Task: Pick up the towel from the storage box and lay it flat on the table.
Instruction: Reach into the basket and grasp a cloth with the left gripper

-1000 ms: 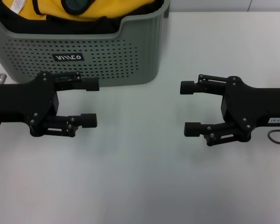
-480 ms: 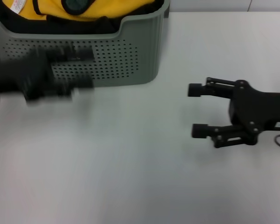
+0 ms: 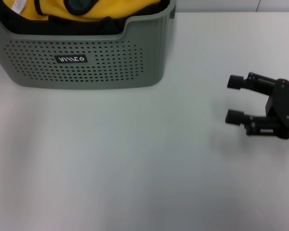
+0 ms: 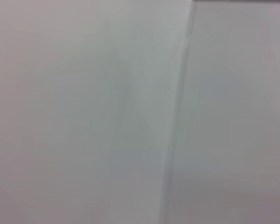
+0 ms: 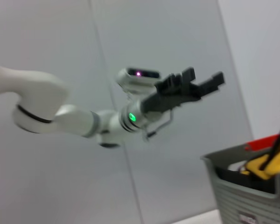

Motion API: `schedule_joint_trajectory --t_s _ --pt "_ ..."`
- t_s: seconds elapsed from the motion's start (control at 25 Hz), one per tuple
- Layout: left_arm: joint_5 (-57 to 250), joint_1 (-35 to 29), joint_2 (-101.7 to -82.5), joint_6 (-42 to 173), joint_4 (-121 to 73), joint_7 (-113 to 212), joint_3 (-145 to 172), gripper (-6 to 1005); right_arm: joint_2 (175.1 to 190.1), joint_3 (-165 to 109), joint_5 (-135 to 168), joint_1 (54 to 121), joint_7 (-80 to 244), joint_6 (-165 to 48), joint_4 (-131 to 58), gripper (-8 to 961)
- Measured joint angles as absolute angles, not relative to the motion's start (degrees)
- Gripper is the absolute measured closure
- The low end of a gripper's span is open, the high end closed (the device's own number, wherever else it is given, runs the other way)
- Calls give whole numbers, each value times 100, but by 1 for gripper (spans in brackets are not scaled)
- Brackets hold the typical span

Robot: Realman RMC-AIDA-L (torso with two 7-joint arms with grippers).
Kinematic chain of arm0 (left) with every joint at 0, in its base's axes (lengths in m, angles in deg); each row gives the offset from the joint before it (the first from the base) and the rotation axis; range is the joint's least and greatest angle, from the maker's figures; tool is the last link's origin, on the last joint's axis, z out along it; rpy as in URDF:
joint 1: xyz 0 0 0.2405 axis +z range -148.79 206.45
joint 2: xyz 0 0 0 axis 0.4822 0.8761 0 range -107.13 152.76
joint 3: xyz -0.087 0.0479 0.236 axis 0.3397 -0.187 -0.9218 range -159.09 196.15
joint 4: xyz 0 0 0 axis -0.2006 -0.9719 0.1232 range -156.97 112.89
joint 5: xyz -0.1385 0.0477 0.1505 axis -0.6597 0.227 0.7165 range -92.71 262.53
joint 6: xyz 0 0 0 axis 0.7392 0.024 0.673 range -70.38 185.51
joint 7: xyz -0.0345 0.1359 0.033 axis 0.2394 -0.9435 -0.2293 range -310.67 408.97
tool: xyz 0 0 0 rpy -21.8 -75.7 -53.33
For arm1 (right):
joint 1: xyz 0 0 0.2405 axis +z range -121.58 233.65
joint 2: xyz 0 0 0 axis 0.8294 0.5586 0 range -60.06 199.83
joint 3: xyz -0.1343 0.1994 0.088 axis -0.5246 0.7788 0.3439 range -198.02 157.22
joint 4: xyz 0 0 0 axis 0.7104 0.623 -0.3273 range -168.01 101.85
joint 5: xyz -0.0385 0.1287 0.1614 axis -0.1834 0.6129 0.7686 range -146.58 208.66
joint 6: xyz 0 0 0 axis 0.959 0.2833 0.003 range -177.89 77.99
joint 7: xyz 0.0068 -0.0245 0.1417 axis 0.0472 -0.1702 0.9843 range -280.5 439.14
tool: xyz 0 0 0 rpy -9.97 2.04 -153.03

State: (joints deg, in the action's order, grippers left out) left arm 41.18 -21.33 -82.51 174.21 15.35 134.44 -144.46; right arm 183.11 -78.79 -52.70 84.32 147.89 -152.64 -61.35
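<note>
The grey-green storage box (image 3: 111, 67) stands at the table's far left; it also shows in the right wrist view (image 5: 238, 191). The mustard-yellow towel (image 3: 115, 7) lies bunched inside it, and also shows in the right wrist view (image 5: 270, 163). My right gripper (image 3: 234, 99) is open and empty, well above the white table (image 3: 135, 159) at the right, well away from the box. My left gripper is out of the head view. The right wrist view shows the left gripper (image 5: 205, 75) raised in the air, fingers apart and empty.
A yellow piece with a white label (image 3: 18, 5) and a dark round fabric (image 3: 79, 5) lie at the box's top edge. The left wrist view shows only pale blank surfaces.
My left arm has lifted up and out of the head view. My right gripper has drawn back to the right, still open.
</note>
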Motion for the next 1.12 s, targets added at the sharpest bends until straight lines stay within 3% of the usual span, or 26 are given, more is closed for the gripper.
schedule_joint_trajectory --t_s 0.24,0.4,0.56,0.68,1.12 --pt "4541 -3507 -9241 17358 5290 14135 -14460 285 18201 -7531 -5265 8377 14787 -14936 -5928 67" --pt "5797 -4328 -9655 17146 6448 14182 -14470 289 18176 -7383 -5280 8369 14755 -14860 -5770 67" --pt "7132 -4745 -9726 17113 6528 14190 -14473 315 18220 -7385 -5294 8353 14718 -14659 -5752 67" --pt "7591 -4823 -9710 17121 6519 14247 -14471 357 18225 -7401 -5297 8327 14713 -14552 -5751 67" --pt "8436 -4969 -9757 17129 6646 14372 -14473 359 18223 -7440 -5305 8380 14708 -14309 -5751 68"
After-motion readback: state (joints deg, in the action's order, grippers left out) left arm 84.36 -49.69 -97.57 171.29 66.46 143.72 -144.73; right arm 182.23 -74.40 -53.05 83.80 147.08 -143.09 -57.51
